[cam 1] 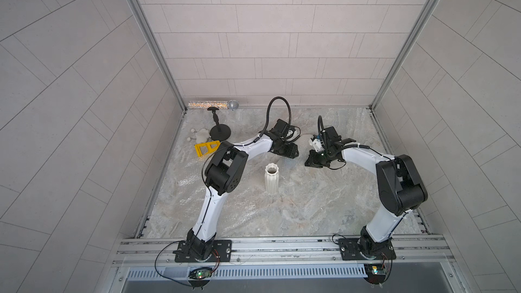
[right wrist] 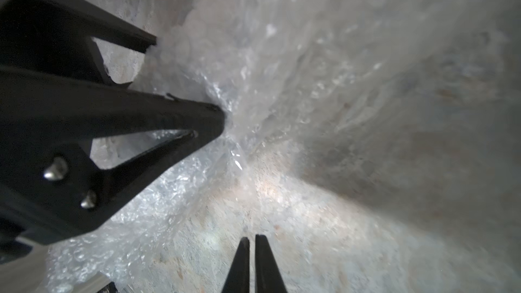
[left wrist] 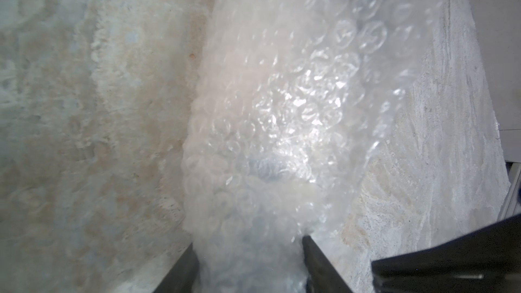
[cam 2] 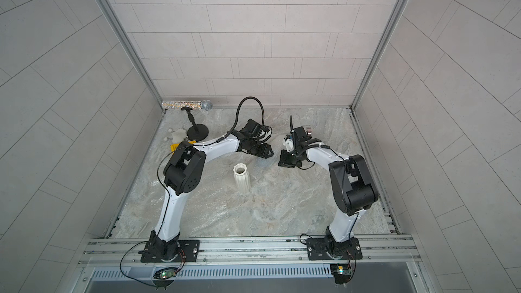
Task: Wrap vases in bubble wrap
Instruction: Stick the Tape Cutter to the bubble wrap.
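Bunching between the left jaws, the bubble wrap (left wrist: pixel 267 108) touches both.

The vase (cam 1: pixel 272 178) stands on the bubble wrap (cam 1: pixel 191 182) mid-worktop (cam 1: pixel 352 201); the microphone (cam 1: pixel 213 105) lies rear left against the back wall.

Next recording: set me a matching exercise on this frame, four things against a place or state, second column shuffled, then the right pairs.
Things:
1. white vase
2. microphone
3. left gripper
4. right gripper

Places or states:
A. lying along the back wall
B. closed around bubble wrap
C. standing upright, unwrapped
D. jaws together, nothing between them

Pairs: 1-C, 2-A, 3-B, 4-D
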Motion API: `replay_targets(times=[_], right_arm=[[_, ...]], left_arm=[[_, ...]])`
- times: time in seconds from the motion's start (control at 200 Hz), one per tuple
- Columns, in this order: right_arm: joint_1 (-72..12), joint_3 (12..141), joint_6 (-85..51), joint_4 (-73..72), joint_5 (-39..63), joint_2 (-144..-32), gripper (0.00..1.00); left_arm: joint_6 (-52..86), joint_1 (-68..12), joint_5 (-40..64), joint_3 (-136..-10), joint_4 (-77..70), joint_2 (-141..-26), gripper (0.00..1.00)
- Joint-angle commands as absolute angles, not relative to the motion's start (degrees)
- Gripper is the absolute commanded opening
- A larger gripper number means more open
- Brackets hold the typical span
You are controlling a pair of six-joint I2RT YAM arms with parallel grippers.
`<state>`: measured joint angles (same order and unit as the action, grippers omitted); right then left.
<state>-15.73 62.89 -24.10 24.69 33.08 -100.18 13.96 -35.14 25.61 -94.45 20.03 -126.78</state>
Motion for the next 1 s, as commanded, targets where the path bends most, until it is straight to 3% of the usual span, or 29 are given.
replay_targets(times=[0.0,0.485,0.626,0.846,0.996], right_arm=[[-16.61,65.89,-26.75,22.00,30.67,-103.57,0.07],[-16.56,65.12,-37.24,1.18,30.70,-112.35,0.02],[-16.20,64.53,-35.56,3.63,30.65,-112.47,0.02],[-14.59,60.74,-28.25,14.63,25.36,-100.99,0.00],[-15.91,63.44,-28.85,16.24,27.85,-101.86,0.00]], left_arm=[[14.05,-34.87,23.85,-91.84,24.96,-128.02,0.53],[16.26,-34.90,27.20,-89.73,22.87,-126.68,0.53],[19.38,-34.80,26.37,-89.11,21.52,-126.67,0.53],[21.83,-34.72,27.46,-87.49,18.50,-126.21,0.53],[23.24,-34.79,27.85,-87.45,17.61,-126.49,0.53]])
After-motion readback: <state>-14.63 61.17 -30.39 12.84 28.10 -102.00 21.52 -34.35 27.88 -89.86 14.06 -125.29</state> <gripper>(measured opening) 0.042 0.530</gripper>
